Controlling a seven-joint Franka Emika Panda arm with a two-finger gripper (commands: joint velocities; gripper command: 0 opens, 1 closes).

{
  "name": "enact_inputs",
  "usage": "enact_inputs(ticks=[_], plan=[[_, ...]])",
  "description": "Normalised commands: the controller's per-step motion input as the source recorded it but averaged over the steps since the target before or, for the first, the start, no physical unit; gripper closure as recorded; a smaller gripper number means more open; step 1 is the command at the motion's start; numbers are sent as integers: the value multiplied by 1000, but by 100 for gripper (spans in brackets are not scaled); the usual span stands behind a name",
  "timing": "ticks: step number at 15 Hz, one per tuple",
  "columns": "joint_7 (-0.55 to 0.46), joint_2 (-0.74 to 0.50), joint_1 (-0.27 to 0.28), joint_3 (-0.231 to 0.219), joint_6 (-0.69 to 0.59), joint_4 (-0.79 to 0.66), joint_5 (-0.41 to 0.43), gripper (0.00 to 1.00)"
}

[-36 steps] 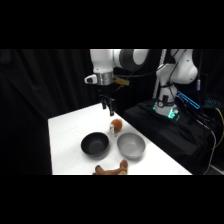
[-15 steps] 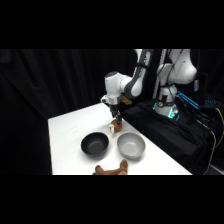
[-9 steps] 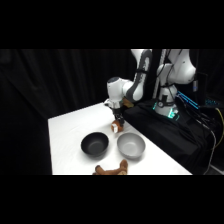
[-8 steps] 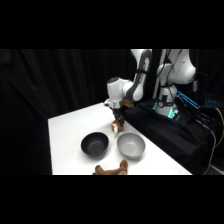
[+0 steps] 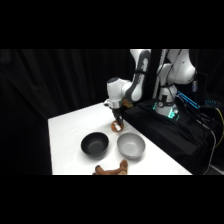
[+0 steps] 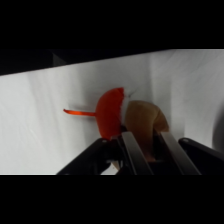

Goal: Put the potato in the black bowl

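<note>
The gripper [image 5: 119, 123] is down at the table [image 5: 70, 130] near its far right edge, and the wrist view shows its two fingers [image 6: 131, 148] standing either side of the potato [image 6: 142, 120], close against it, so they look clamped on it or about to be. The potato sits low, apparently on the table surface, with a red, curved piece [image 6: 110, 114] touching its left side in the wrist view; what that piece is cannot be told. The fingers come straight down from above, probably so the small lump can be pinched across its width and lifted clear. The black bowl [image 5: 95, 145] lies nearer and to the left, just beside the grey bowl [image 5: 131, 145], and has nothing in it. A brown plush toy [image 5: 111, 170] lies at the near edge, apart from both bowls.
</note>
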Motion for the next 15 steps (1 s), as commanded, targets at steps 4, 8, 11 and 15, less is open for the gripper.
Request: enact_inputs(ticks=[4,8,11,15], plan=[[-155,-40,-63,76,6,0,88,94],[42,-437,78,-17,-390,-37,-106,95],[223,-634,147,-33,-599,27,-251,95],[213,-344,125,72,-489,236,-148,95]])
